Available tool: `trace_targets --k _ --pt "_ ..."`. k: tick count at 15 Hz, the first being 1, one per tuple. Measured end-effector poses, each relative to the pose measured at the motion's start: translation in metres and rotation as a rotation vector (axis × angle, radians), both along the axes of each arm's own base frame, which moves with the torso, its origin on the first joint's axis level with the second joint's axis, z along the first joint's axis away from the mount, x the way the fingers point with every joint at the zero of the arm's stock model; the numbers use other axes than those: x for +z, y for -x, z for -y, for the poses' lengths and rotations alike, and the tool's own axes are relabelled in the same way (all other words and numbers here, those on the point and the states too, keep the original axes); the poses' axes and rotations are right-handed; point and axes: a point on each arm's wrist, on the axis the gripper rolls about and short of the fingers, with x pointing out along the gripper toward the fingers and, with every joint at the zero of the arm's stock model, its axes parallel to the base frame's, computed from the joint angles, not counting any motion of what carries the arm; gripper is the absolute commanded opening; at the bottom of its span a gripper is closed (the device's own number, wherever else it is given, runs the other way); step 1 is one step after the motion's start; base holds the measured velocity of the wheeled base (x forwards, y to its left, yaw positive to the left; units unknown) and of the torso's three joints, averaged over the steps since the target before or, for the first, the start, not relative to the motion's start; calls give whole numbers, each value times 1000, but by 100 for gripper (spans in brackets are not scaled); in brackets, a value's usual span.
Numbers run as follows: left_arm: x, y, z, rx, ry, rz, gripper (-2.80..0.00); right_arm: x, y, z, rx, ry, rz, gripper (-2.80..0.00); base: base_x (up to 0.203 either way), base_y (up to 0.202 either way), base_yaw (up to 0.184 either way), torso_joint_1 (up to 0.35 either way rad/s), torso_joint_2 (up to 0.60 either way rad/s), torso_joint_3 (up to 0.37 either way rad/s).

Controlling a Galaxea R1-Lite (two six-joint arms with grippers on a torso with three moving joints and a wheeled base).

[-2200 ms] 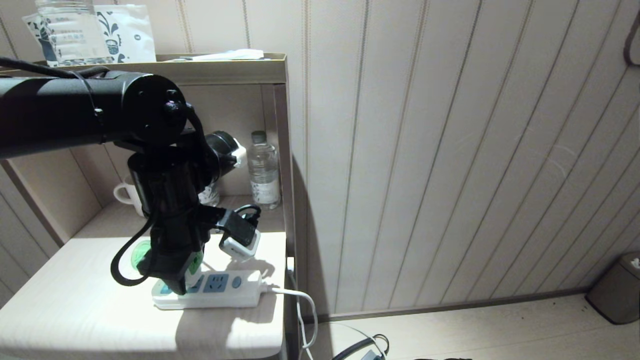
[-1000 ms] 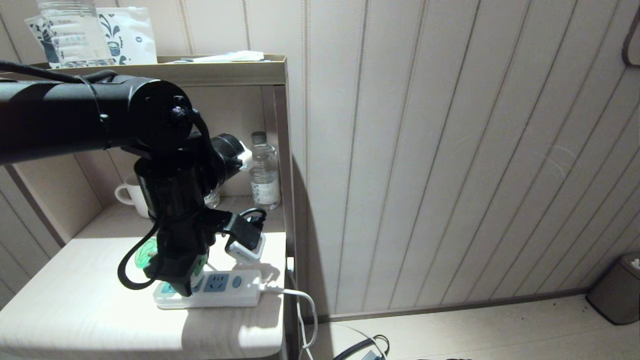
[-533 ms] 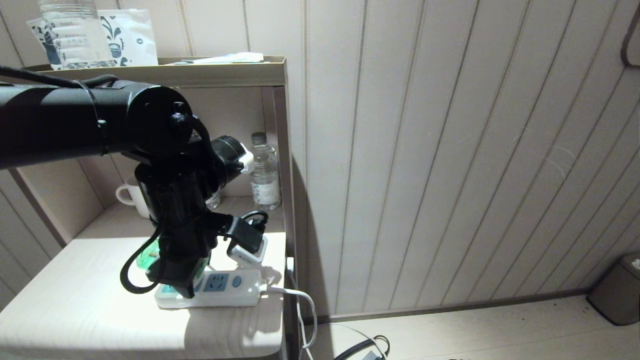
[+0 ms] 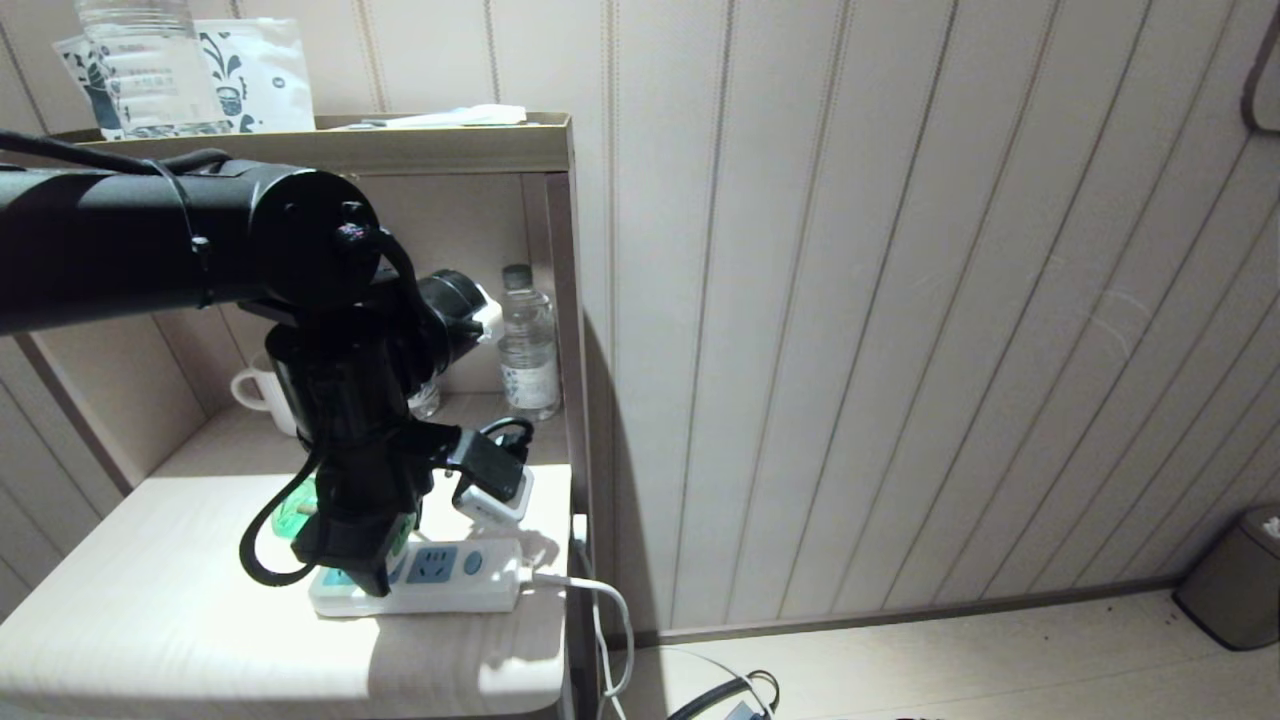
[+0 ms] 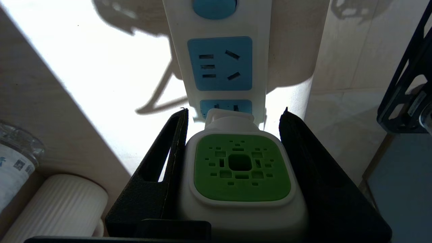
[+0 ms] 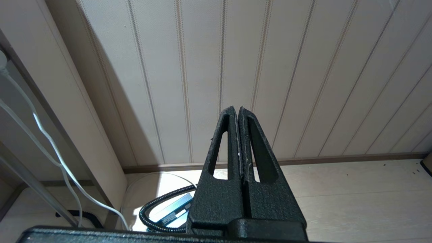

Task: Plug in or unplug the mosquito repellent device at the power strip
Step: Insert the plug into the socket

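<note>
My left gripper point(image 5: 234, 111) is shut on the mosquito repellent device point(image 5: 241, 167), its black fingers against both sides of the white head with the green centre. The device's white plug end sits right at a bluish socket of the power strip point(image 5: 219, 64); the prongs are hidden, so I cannot tell whether they are in. In the head view the left gripper point(image 4: 365, 560) points down at the left end of the power strip point(image 4: 450, 580), with the green bottle point(image 4: 292, 515) showing behind it. My right gripper point(image 6: 238, 109) is shut and empty, low over the floor facing the wall.
The strip lies on a pale bedside shelf point(image 4: 150, 620), its white cable point(image 4: 610, 620) dropping over the right edge. A white mug point(image 4: 262, 392) and a clear water bottle point(image 4: 527, 345) stand in the niche behind. A bin point(image 4: 1235, 575) stands on the floor at far right.
Over two seconds the left gripper with the device has lowered slightly over the strip. In the last half second it has barely moved.
</note>
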Motion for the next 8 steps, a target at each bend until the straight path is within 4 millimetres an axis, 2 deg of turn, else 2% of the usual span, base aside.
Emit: trace_targets --k 8 --pt "17 -1 -9 46 49 98 -280 0 0 0 0 0 0 -280 0 0 0 0 0 0"
